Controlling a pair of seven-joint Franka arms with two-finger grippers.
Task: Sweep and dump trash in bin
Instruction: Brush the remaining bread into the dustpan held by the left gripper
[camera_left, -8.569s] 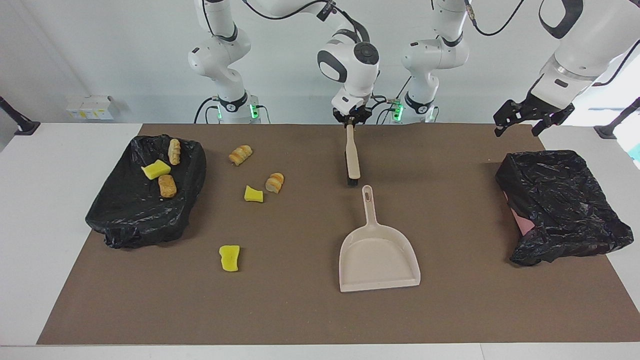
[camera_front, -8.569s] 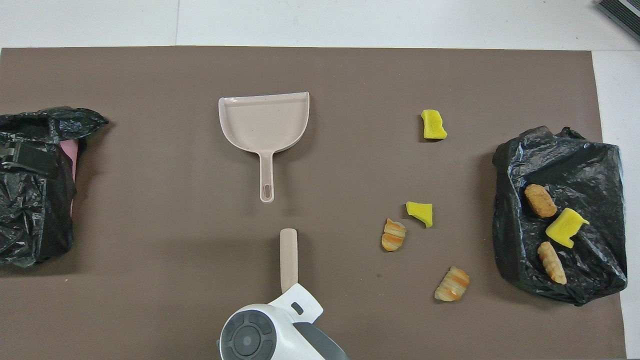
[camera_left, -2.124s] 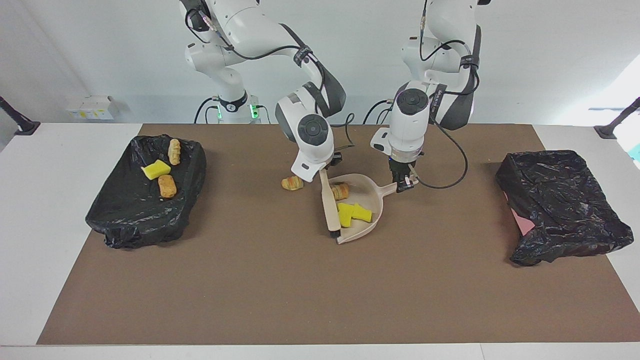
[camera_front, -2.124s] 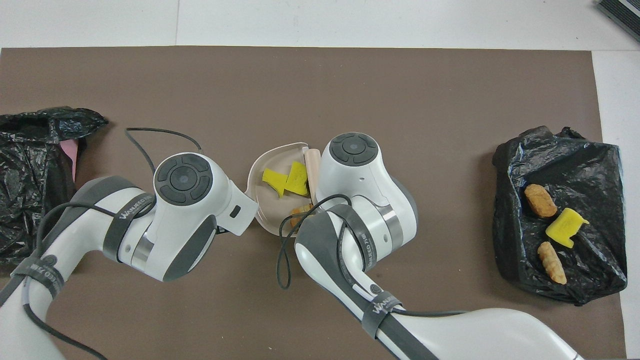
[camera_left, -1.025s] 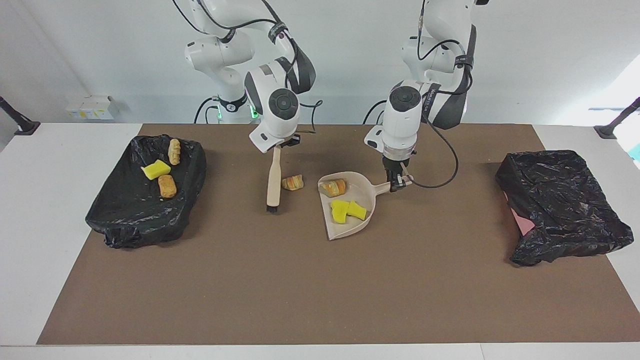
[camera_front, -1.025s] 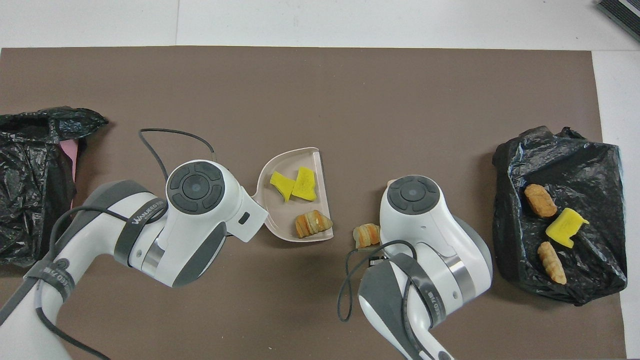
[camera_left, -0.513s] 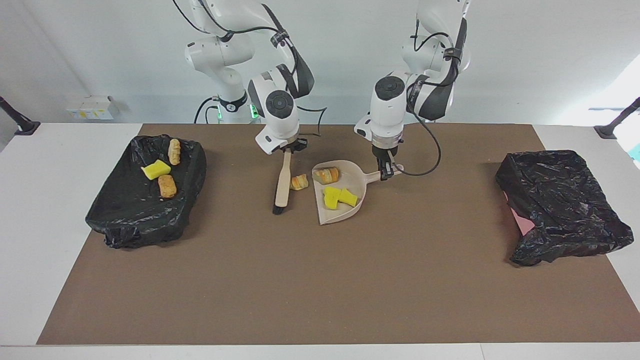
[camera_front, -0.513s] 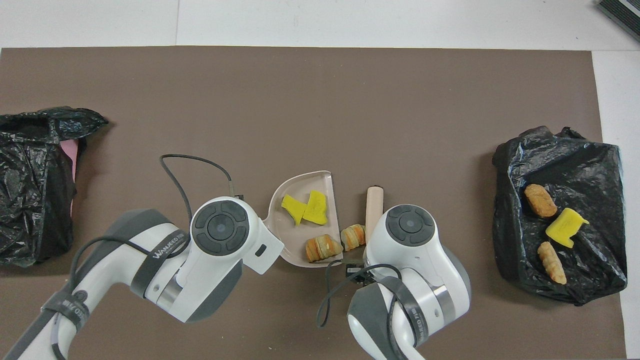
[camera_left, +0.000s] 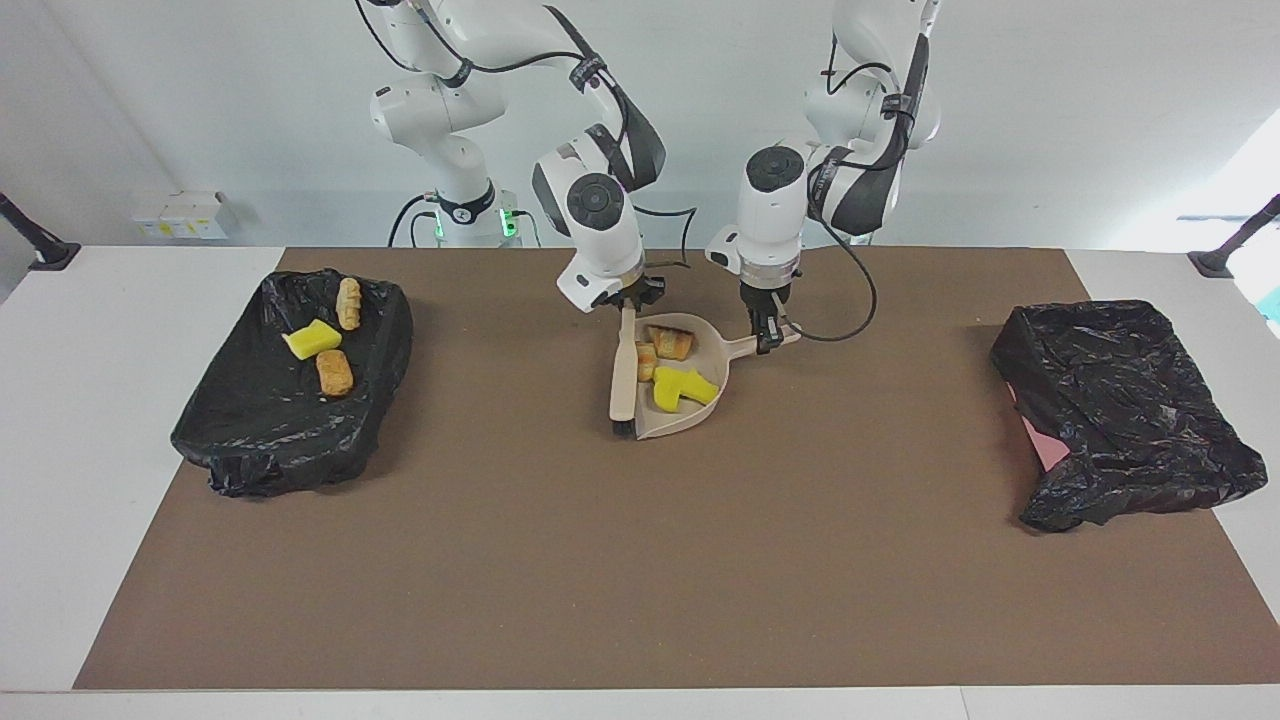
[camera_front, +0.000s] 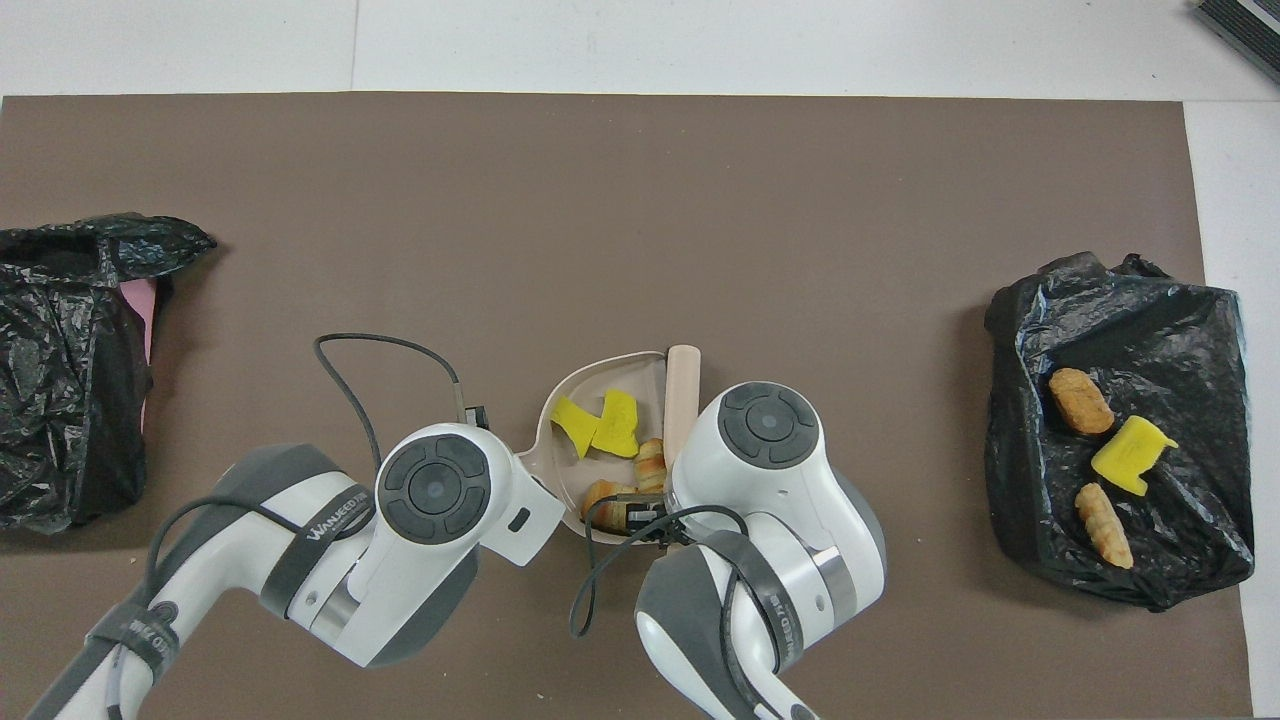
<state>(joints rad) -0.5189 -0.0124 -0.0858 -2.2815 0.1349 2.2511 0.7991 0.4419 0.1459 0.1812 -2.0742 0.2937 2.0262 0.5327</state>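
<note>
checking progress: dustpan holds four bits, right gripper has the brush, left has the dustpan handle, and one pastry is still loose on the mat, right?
No pastry is loose: the facing view shows both pastries in the dustpan. The rest stands.

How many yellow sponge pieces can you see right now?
3. Two yellow sponge pieces lie in the dustpan, touching each other; one sits in the black-lined bin at the right arm's end. Others may be hidden.

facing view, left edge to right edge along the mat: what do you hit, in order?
Bin with trash → brush → dustpan → dustpan handle in the left claw → empty bin.
</note>
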